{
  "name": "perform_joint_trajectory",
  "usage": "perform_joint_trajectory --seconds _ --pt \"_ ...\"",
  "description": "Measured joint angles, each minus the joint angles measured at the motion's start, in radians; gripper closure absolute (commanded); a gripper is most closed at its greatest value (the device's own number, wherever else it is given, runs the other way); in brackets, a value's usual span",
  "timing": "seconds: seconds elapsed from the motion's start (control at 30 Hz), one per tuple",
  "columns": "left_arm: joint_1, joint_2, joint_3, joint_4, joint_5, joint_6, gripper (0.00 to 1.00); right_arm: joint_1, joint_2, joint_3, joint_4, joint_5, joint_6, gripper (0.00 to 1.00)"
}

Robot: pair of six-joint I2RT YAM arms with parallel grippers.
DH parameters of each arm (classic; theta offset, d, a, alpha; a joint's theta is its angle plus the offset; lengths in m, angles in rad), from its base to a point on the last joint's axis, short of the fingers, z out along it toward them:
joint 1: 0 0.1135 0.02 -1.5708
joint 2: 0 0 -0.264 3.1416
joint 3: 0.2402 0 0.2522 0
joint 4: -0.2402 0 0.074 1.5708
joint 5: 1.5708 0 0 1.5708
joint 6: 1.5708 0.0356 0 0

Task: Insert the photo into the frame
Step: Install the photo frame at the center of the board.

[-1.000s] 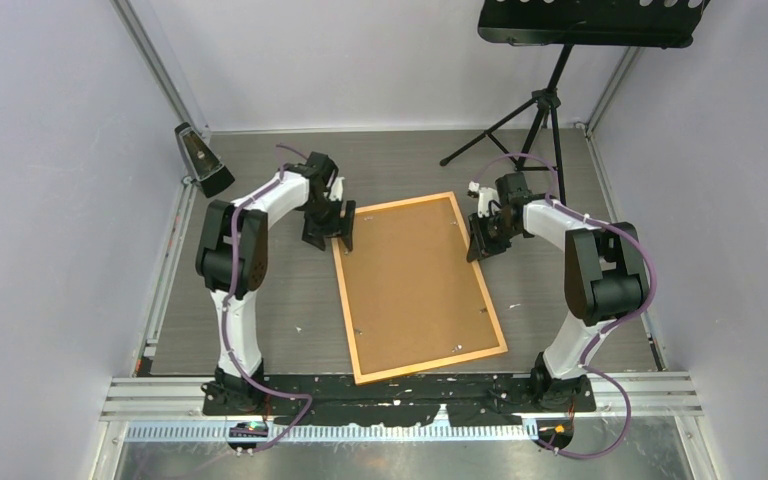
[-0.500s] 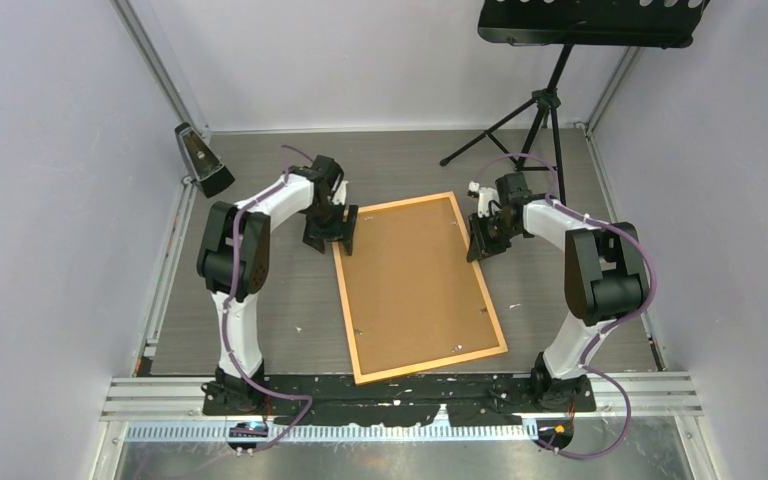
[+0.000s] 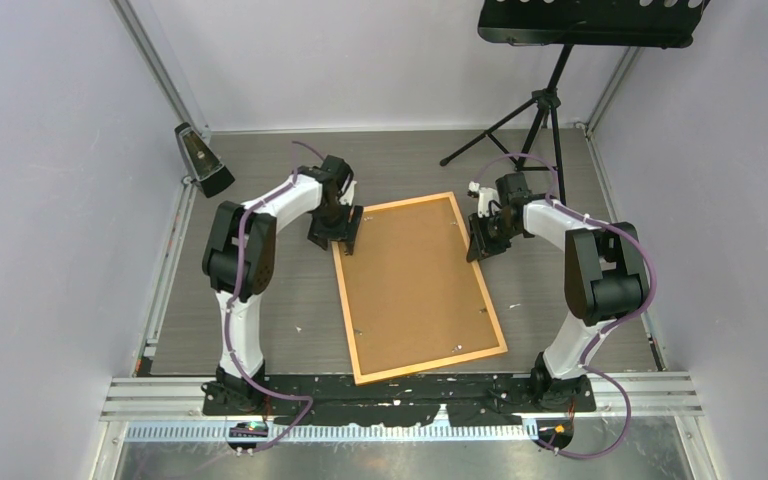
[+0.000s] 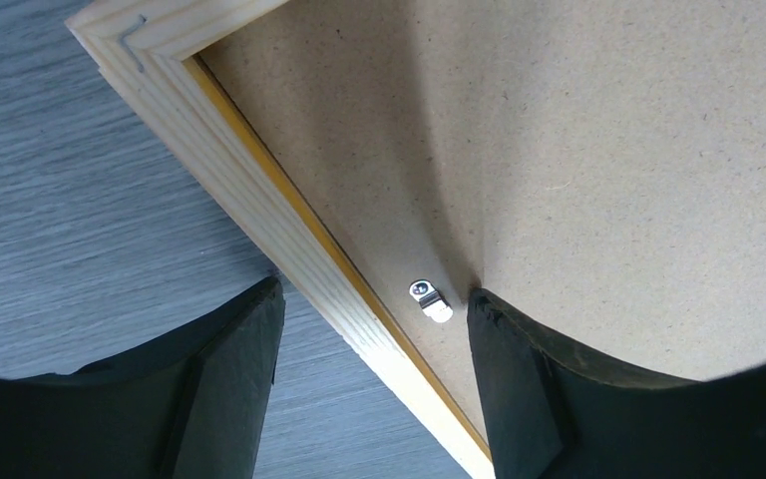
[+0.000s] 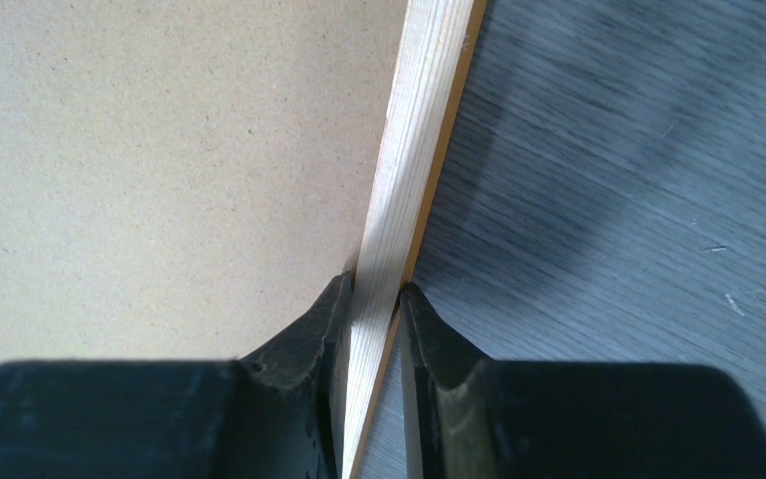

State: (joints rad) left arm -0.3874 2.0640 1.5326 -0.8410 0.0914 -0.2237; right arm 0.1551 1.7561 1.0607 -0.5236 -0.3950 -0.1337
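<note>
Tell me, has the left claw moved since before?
Yes. The left gripper turned a little in place at the frame, whose far-left corner edge it now straddles.

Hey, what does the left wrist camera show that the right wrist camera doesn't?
Only the left wrist view: a corner of the frame, a small metal clip on the backing board, and the left pincer open astride the rail. Only the right wrist view: the right pincer shut on the frame's edge rail. Both: pale wood rail, brown backing board, grey table. The photo shows in neither.
</note>
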Motion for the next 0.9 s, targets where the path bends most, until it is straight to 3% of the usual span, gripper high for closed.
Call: perform_joint_trajectory --seconds 0.57,0.77,0.9 --pt "0.018 -0.027 -0.045 0.045 0.042 0.022 0.54 -0.011 0.000 0.000 -0.001 -0.017 0.000 0.94" --pt "0.023 -0.042 -0.064 0.051 0.051 0.027 0.70 -0.011 0.000 0.000 -0.001 -0.019 0.000 0.94" --pt "0.027 -0.046 -0.066 0.050 0.051 0.031 0.74 -0.011 0.000 0.000 -0.002 -0.019 0.000 0.94"
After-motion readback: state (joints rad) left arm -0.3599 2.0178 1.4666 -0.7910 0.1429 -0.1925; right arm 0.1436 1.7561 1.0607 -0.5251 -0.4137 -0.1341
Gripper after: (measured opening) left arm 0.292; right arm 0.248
